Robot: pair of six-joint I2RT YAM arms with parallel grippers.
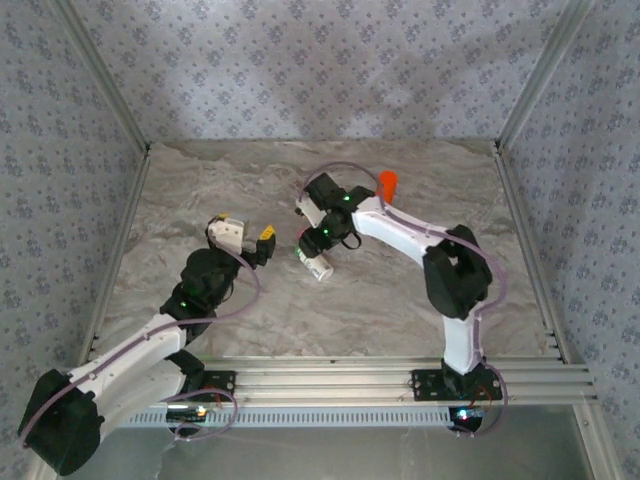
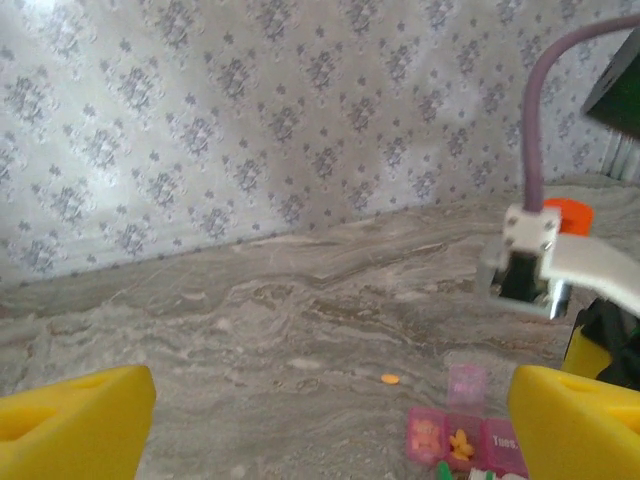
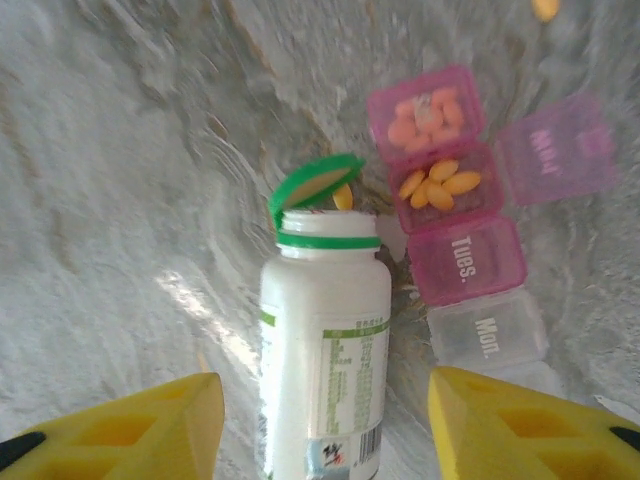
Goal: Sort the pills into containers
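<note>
Top view high, looking down; wrist views close, sharing pill box (image 3: 465,260) (image 2: 462,438).

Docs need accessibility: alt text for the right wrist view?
White pill bottle, green flip lid open, between the fingers of the open right gripper. Beside it, the pink pill box: two open compartments hold orange and yellow pills.

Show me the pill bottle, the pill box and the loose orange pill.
pill bottle (image 3: 325,340), right wrist view, its label.
pill box (image 3: 467,258), right wrist view, the Tues. lid.
loose orange pill (image 2: 390,379), left wrist view, its middle.
</note>
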